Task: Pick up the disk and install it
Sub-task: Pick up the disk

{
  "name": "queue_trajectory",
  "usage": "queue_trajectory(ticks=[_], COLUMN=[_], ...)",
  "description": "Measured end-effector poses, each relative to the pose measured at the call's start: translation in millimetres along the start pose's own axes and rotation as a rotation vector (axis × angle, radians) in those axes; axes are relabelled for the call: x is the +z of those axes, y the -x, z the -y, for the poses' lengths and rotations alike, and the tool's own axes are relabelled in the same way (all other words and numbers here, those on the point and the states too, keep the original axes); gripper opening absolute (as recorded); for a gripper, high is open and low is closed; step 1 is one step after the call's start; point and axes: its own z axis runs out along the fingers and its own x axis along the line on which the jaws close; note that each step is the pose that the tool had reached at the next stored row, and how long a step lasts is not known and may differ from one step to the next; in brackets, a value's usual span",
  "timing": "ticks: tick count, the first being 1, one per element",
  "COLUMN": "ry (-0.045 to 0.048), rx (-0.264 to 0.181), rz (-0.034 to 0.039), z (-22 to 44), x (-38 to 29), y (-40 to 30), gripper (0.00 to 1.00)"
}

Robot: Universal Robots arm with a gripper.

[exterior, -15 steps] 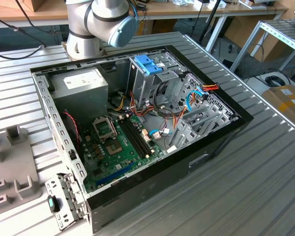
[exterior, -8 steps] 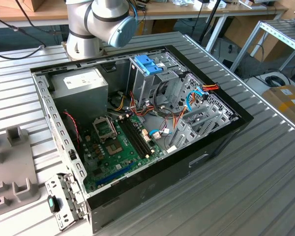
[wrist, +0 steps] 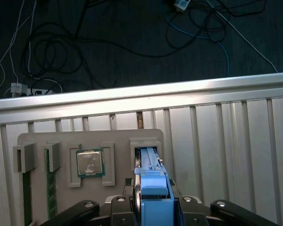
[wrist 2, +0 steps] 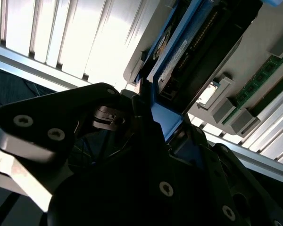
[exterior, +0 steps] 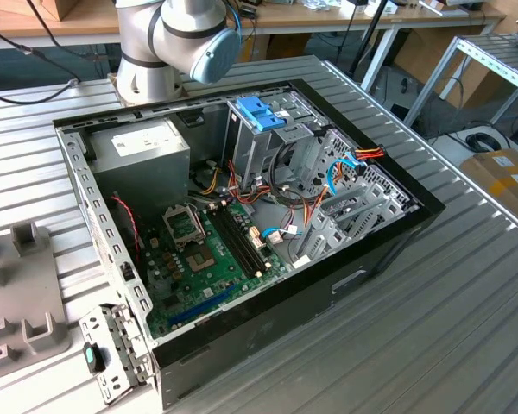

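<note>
Gripping the disk (wrist: 153, 186) by its blue frame | tool (wrist: 154, 207) clamped on it | upright in grey holder (wrist: 37, 141) slot near desk (wrist: 226, 136) edge, presumably keeping sides graspable

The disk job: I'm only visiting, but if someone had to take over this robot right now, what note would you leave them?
Hand: shut on the blue frame of the disk.
Disk: standing in its slot in the grey holder, beside a processor chip.
Done: disk grasped.
Left: disk not yet out of the holder, not yet installed in the open computer case.
</note>
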Motion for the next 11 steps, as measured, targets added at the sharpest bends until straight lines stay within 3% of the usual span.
queue_trajectory(ticks=[5,11], ry=[-0.0003,-0.0001], rx=[0.0,0.0], rz=[0.0001,0.0001], z=[0.0,-0.2], x=[-0.4,-5.5], y=[0.0,0.7], gripper=[0.37,0.37])
